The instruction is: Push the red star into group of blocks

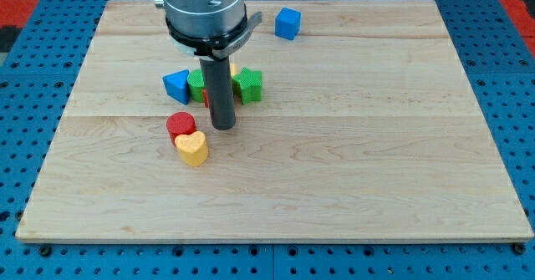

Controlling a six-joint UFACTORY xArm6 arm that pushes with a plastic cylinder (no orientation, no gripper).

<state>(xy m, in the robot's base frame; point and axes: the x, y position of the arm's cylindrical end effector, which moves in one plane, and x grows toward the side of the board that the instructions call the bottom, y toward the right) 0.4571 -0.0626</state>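
My tip (pixel 223 127) rests on the wooden board (pixel 351 146), just below a cluster of blocks. The cluster holds a blue triangle (pixel 177 85), a green block (pixel 196 83), a green star-like block (pixel 248 84) and a sliver of yellow (pixel 233 69). A bit of red (pixel 206 99) shows at the rod's left edge; the rod hides most of it, so its shape cannot be made out. A red cylinder (pixel 180 126) and a yellow heart (pixel 192 148) touch each other left of and below my tip.
A blue cube (pixel 287 22) stands alone near the board's top edge, right of the arm's grey body (pixel 205 12). The board lies on a blue perforated table (pixel 518 79).
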